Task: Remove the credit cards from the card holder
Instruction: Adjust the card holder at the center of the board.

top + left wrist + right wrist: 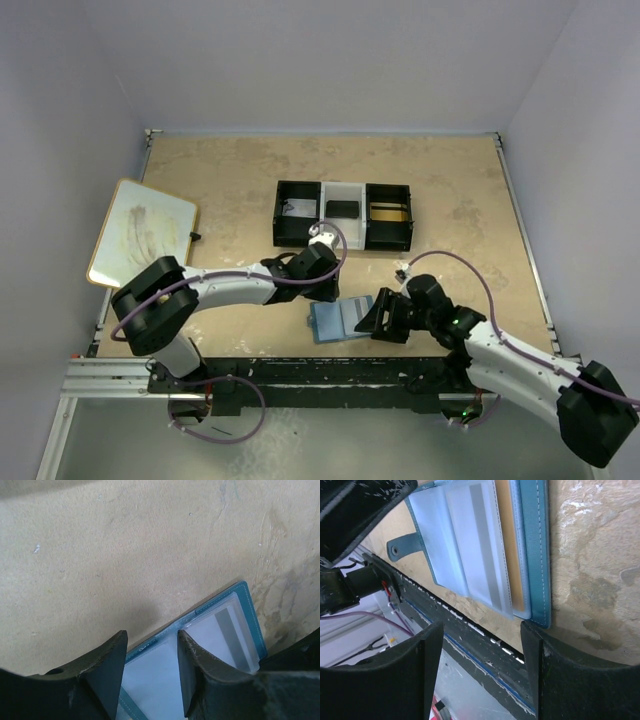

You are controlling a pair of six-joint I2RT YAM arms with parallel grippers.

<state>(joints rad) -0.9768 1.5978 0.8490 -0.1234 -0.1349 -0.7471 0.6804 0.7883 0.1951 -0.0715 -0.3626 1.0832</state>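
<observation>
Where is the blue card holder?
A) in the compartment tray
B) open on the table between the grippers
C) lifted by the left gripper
B: the card holder lies open on the table, between the left gripper and the right gripper, both open and holding nothing.

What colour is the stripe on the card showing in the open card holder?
The stripe is grey; right wrist view shows it best.

Spread tool [152,641] over card holder [225,630], possibly touching
</observation>
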